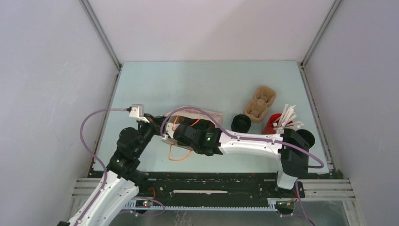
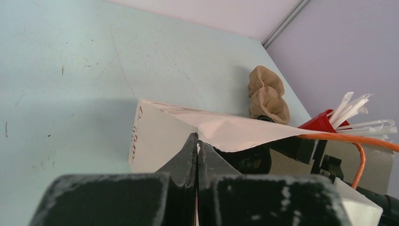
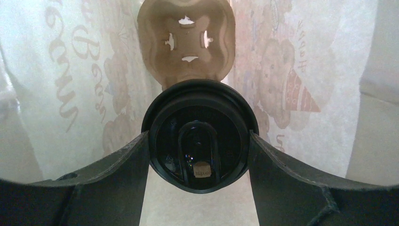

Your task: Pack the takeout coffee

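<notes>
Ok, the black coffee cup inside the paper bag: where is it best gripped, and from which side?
Grip the black coffee cup across its round rim, coming from the lid end, as the right gripper does, jaws on opposite sides. The round wall offers two facing contact spots, and this approach lets the base lead into the paper bag.

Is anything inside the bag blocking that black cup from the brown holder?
Nothing visible does. The right gripper holds the black cup inside the paper bag, pointed straight at the brown carrier deeper in, with nothing between them.
</notes>
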`<action>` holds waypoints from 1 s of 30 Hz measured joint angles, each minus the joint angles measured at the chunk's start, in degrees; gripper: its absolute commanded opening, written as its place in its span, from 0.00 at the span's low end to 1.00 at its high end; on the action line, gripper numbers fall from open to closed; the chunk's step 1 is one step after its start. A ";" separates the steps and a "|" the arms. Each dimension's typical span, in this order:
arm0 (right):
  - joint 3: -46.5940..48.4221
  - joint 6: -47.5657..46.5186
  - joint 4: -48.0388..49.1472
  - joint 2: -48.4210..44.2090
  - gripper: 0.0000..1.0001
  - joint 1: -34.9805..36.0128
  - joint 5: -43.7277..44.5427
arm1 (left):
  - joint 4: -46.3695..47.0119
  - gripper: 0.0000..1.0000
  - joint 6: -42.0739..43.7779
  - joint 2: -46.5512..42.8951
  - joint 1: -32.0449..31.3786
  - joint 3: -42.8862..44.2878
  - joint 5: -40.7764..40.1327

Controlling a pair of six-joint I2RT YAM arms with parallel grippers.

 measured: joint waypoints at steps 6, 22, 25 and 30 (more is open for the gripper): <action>-2.49 -0.15 1.86 0.50 0.20 0.02 0.02 | 0.72 0.00 -0.17 -1.95 -0.11 -1.77 -0.20; -2.62 0.33 -0.92 1.09 0.20 1.92 -1.90 | 0.02 0.00 -0.63 -2.47 -0.11 -1.79 0.50; -2.62 0.04 -1.81 1.09 0.21 2.34 0.63 | -0.17 0.00 -1.07 -3.93 -0.11 -2.32 0.52; -2.49 -0.66 -3.67 1.33 0.20 2.60 4.15 | -0.20 0.00 -1.46 -4.24 -0.11 -2.71 0.52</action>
